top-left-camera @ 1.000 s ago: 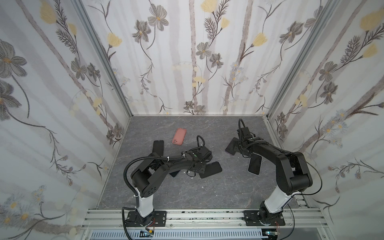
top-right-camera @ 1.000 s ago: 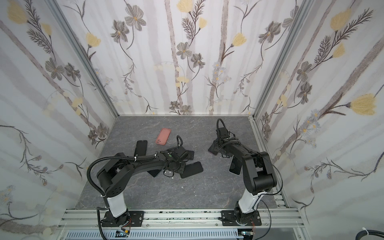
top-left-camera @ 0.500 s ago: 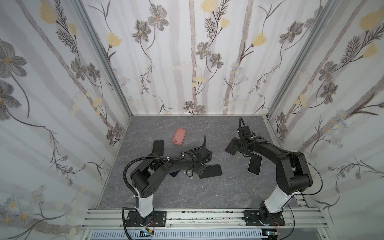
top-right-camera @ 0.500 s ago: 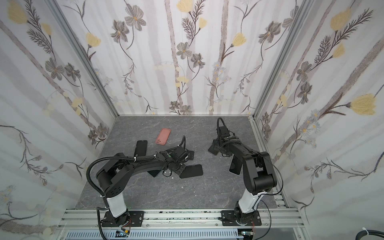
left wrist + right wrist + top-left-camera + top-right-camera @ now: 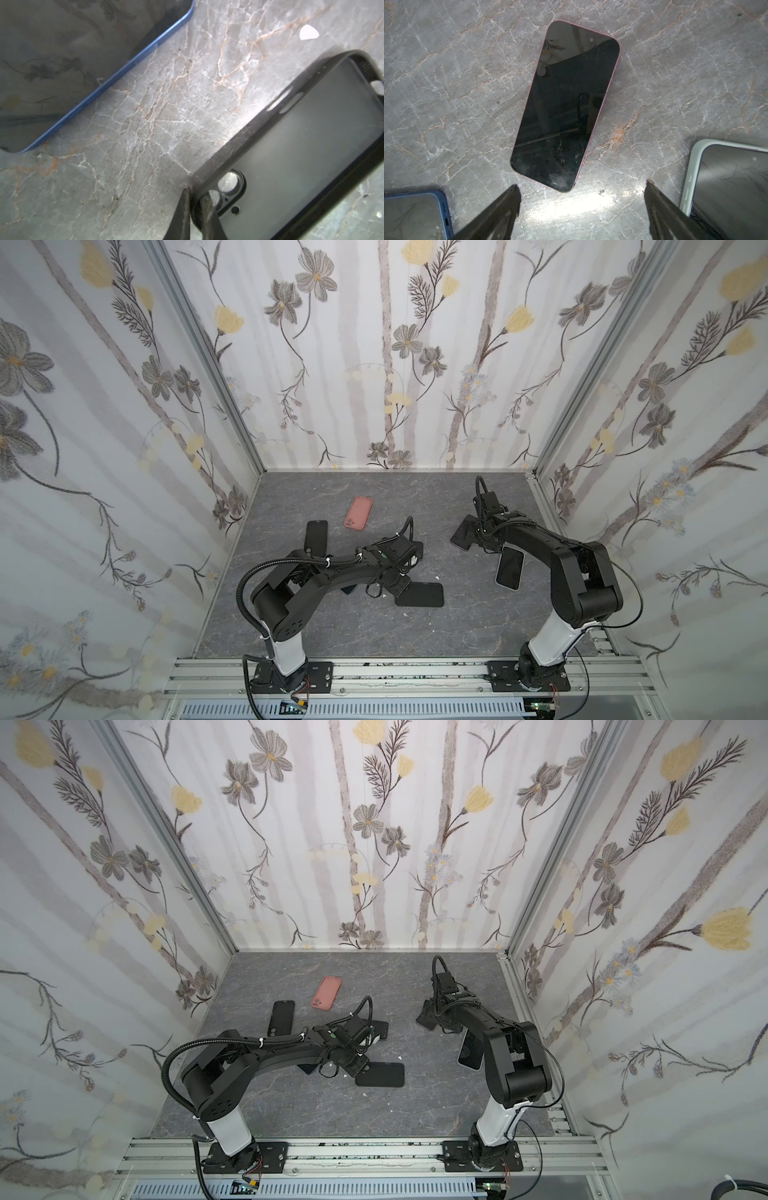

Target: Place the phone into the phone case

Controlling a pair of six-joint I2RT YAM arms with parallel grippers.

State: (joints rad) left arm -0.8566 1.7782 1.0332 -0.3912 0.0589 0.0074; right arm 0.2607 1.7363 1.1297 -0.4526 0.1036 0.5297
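Observation:
A black phone case [image 5: 301,149] lies open side up on the grey marble table. My left gripper [image 5: 195,204] is shut on its rim at the camera-cutout corner, one finger outside and one inside. In both top views the case [image 5: 419,594] [image 5: 380,1074] sticks out to the right from under the left wrist. A dark-screened phone with a pink edge [image 5: 566,106] lies face up just beyond my right gripper [image 5: 581,187]. That gripper is open and empty, with its tips short of the phone's near end. In a top view this phone [image 5: 462,533] shows left of the right wrist.
A pink case [image 5: 358,512] and a black case [image 5: 316,537] lie at the back left. A blue-edged phone [image 5: 83,62] lies beside the left gripper. A phone in a pale case [image 5: 510,572] lies under the right arm. Walls close in three sides.
My left gripper has drawn the black case a little toward the front edge, and its jaws closed tighter, then eased. The right arm has not moved.

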